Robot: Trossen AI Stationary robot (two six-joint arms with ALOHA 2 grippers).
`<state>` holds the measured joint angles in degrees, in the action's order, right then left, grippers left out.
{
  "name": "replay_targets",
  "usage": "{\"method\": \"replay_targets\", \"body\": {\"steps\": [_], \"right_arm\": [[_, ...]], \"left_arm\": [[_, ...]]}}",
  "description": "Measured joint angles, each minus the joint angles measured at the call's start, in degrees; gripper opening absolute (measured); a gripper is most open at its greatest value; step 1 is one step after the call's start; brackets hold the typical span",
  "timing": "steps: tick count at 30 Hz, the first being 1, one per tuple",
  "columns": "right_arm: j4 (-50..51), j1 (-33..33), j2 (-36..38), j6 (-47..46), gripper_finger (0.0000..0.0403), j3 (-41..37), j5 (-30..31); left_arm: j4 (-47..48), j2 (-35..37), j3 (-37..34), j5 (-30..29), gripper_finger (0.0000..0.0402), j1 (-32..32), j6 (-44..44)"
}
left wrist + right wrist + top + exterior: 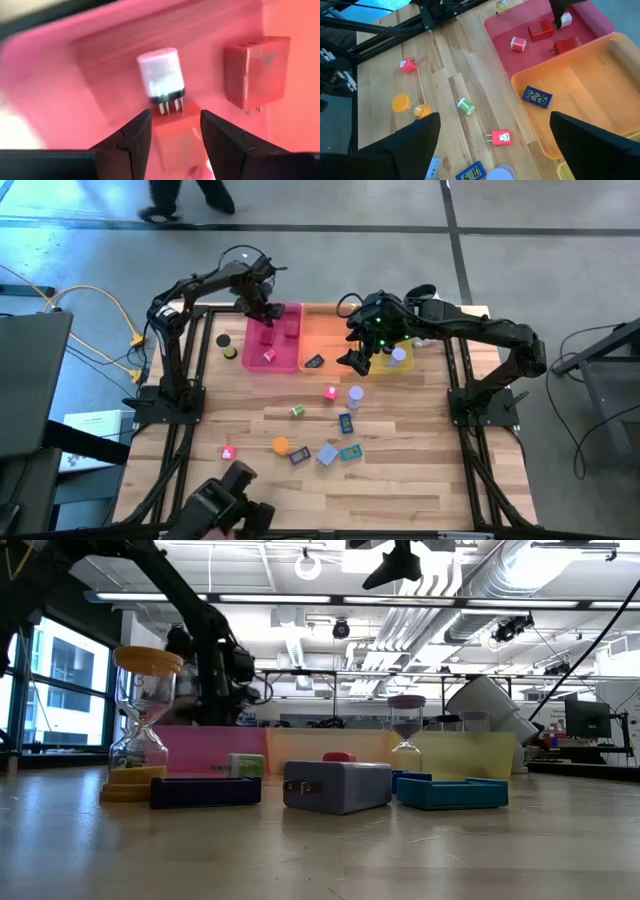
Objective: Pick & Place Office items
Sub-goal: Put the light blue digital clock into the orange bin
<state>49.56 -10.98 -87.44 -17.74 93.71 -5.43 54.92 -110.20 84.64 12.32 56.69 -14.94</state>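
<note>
Hovering over your pink tray, the left gripper has its jaws partly apart and empty, a white plug and red plug lying just ahead. Your right gripper hangs wide open over the orange tray; other items lie scattered on the table.

Pink tray, orange tray, table
</note>
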Motion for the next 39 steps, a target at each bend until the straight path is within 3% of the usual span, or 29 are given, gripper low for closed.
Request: {"method": "replay_targets", "body": {"steps": [6,16,22,29,35,39], "right_arm": [[-0.02,0.22,0.0,0.02,0.0366,0.0,0.0],[0.0,2.55,0.0,1.05,0.0366,0.0,0.0],[0.1,5.26,0.58,0.96,0.0366,-0.02,1.39],[0.33,8.82,1.44,0.32,0.0366,0.0,3.21],[0.96,12.13,1.51,-0.41,0.0366,0.0,3.93],[0.95,14.01,1.51,-1.11,0.0366,0.0,3.98]], "left_arm": [[1.11,6.85,0.1,-5.0,0.0162,0.02,0.29],[7.14,21.7,0.11,-5.18,0.0162,-4.79,3.34],[10.29,32.44,0.11,-5.12,0.0162,-13.79,3.38],[11.82,41.28,0.11,-5.07,0.0162,-26.54,-5.72],[13.4,43.84,0.11,-8.13,0.0164,-36.54,-9.9],[13.89,43.38,0.07,-12.42,0.0192,-43.68,-12.52]]}}
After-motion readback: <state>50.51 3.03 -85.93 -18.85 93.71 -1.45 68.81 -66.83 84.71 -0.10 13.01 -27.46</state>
